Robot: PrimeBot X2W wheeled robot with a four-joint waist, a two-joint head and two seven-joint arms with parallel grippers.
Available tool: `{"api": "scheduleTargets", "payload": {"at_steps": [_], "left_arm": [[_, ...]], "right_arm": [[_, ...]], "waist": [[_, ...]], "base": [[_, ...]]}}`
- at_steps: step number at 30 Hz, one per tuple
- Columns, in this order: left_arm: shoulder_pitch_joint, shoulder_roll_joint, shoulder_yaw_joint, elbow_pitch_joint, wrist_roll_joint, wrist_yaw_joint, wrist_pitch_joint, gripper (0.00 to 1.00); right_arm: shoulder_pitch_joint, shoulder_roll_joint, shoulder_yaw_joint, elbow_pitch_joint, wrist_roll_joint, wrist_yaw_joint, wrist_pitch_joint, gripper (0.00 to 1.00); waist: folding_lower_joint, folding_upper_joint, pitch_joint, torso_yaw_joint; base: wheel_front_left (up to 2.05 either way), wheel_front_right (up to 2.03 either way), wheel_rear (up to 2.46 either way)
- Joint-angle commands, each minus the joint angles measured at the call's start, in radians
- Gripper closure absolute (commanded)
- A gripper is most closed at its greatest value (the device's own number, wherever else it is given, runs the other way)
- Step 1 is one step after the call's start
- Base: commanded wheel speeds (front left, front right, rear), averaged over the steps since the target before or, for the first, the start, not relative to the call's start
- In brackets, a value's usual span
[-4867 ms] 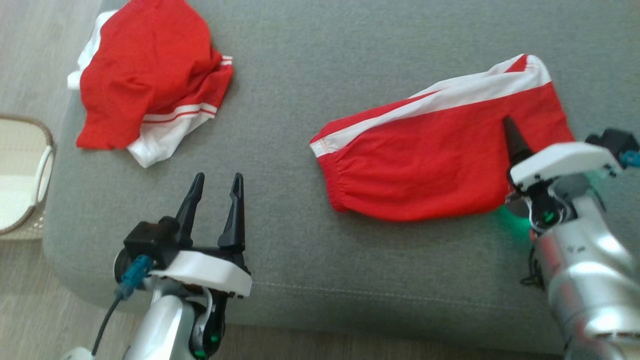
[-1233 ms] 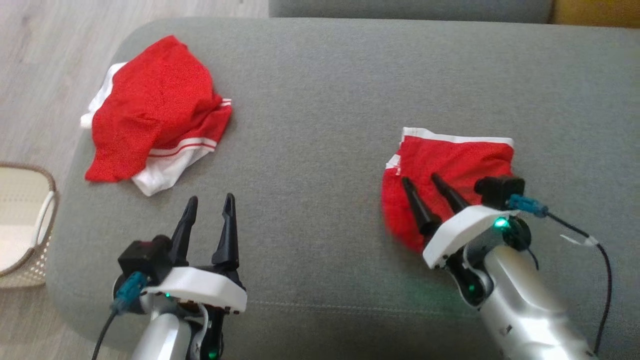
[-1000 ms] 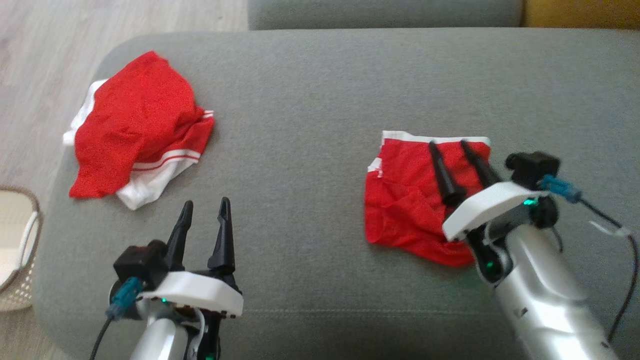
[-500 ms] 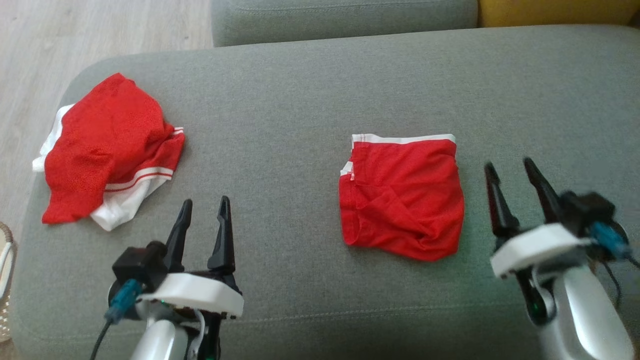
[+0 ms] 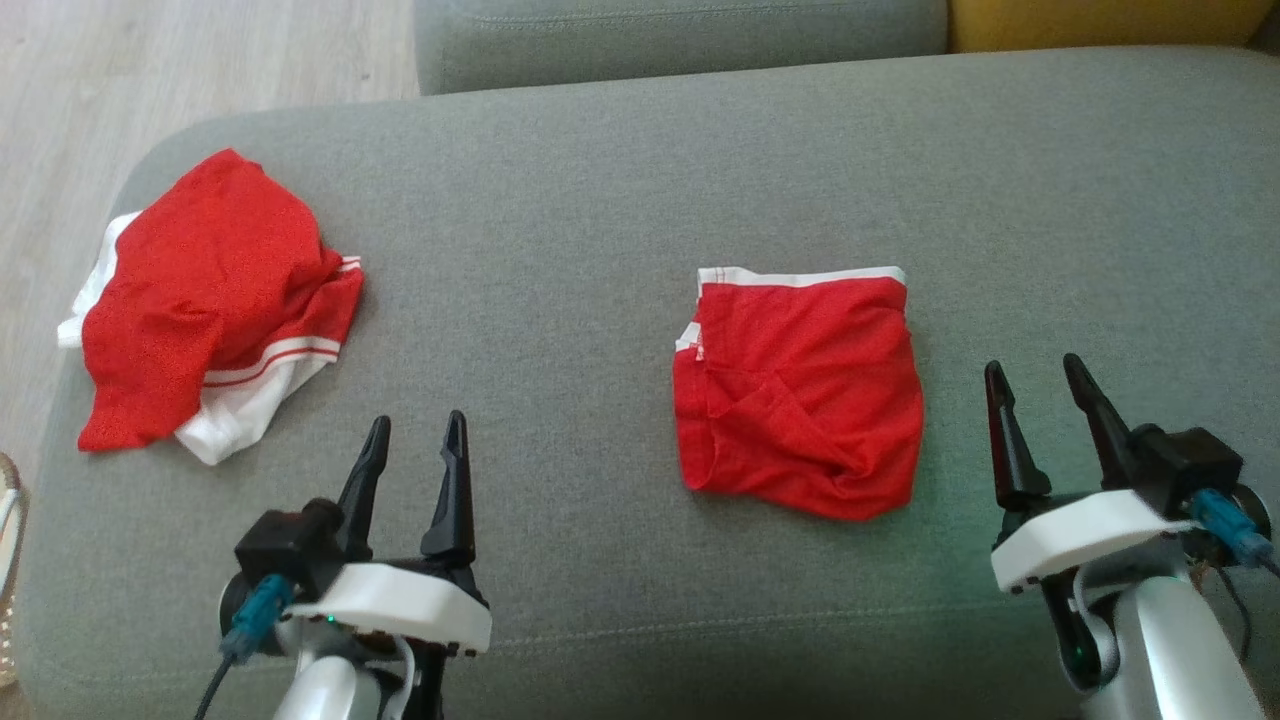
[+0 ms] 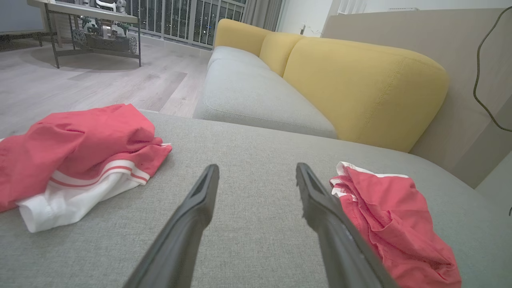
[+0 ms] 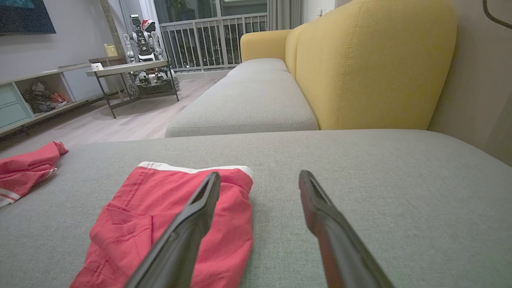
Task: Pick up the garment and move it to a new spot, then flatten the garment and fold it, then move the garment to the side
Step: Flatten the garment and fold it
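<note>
The garment point(image 5: 800, 390) is a red pair of shorts with a white band, folded into a rough square on the grey cushion point(image 5: 600, 200). It also lies at the right in the left wrist view point(image 6: 392, 216) and at the lower left in the right wrist view point(image 7: 172, 216). My right gripper point(image 5: 1033, 368) stands open just right of it, holding nothing, apart from the cloth. My left gripper point(image 5: 417, 428) is open at the lower left, well clear of the fold, with bare cushion between its fingers point(image 6: 192, 216).
A second red and white garment point(image 5: 200, 300) lies crumpled at the cushion's left end, near the edge. A yellow sofa back point(image 7: 372, 60) and another grey seat point(image 5: 680, 35) stand beyond. Wooden floor point(image 5: 150, 70) lies to the left.
My right gripper has let go of the folded garment and drawn back to its right side. The camera has shifted, so the whole scene sits further left. The left gripper has moved a little.
</note>
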Motion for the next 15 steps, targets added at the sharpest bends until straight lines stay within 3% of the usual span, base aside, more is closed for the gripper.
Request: {"api": "scheduleTargets", "payload": {"at_steps": [1,5,7,15], "left_arm": [[-0.027,0.003,0.025,-0.039,0.005,0.001,-0.012,0.00],[-0.036,0.003,0.019,-0.038,0.008,-0.003,-0.012,0.00],[-0.043,0.003,0.017,-0.036,0.009,-0.007,-0.012,0.00],[-0.085,0.003,-0.005,-0.008,0.005,-0.017,-0.012,0.00]], "right_arm": [[-0.033,0.002,0.025,-0.039,0.004,0.000,-0.014,0.00],[-0.068,0.002,0.068,-0.035,-0.024,0.000,-0.013,0.00],[-0.095,-0.004,0.094,-0.023,-0.034,0.000,-0.010,1.00],[-0.234,-0.077,0.201,0.130,0.016,0.000,0.025,1.00]], "waist": [[0.0000,-0.0001,0.005,0.005],[0.0000,-0.0001,0.032,0.016],[0.0000,-0.0001,0.049,0.024],[0.0000,-0.0001,0.123,0.077]], "base": [[0.00,0.00,0.00],[0.00,0.00,0.00],[0.00,0.00,0.00],[0.00,0.00,0.00]]}}
